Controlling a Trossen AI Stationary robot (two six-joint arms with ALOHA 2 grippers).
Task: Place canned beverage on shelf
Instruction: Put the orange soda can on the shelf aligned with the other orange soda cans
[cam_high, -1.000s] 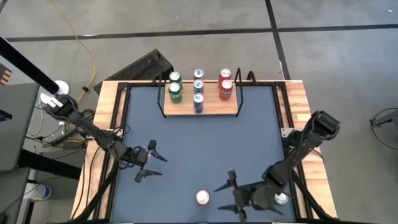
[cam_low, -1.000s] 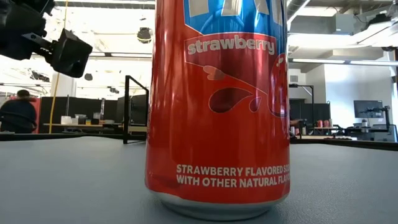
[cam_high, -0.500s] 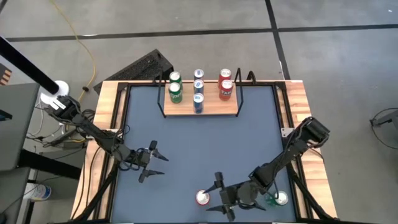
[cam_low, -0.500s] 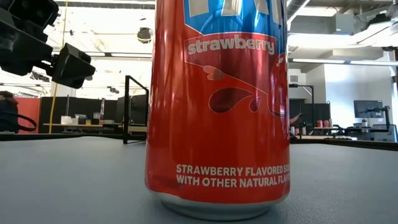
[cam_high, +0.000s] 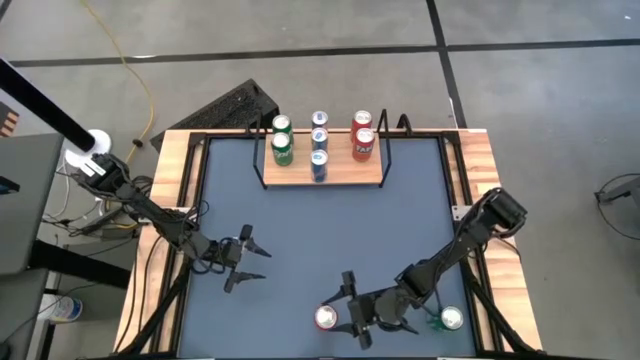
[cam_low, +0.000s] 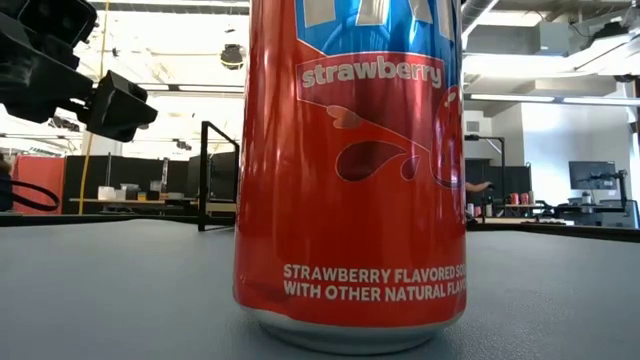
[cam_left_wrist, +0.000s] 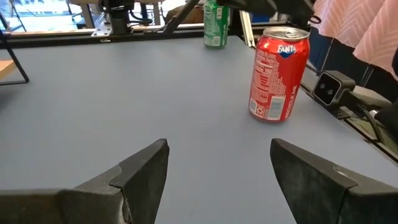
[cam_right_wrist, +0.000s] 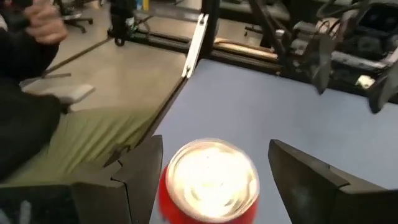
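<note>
My right gripper (cam_high: 340, 305) hangs over the near edge of the tabletop (cam_high: 400, 215), low above the red strawberry Fanta can (cam_high: 326, 318) that I must carry. The can stands upright very near that edge, a little left of its middle, and in my right wrist view its silver top (cam_right_wrist: 212, 177) lies between my two spread fingers (cam_right_wrist: 134, 174), which do not touch it yet. I keep the jaws wide because the can is round and broad, and I come from the right so that the fingers can pass on both sides of it. The shelf (cam_high: 322, 170) stands at the far edge of the tabletop, well apart from me. It already carries two green cans (cam_high: 282, 148) at its left end, three blue cans in the middle and two red cans (cam_high: 363, 142) at its right end. The free place seems to be in front of the red pair, so I judge my can belongs there. My left gripper (cam_high: 240, 262) waits with spread fingers over the left part of the tabletop, holding nothing. A green-topped can (cam_high: 451, 318) stands near the right corner of the near edge, beside my right arm.
</note>
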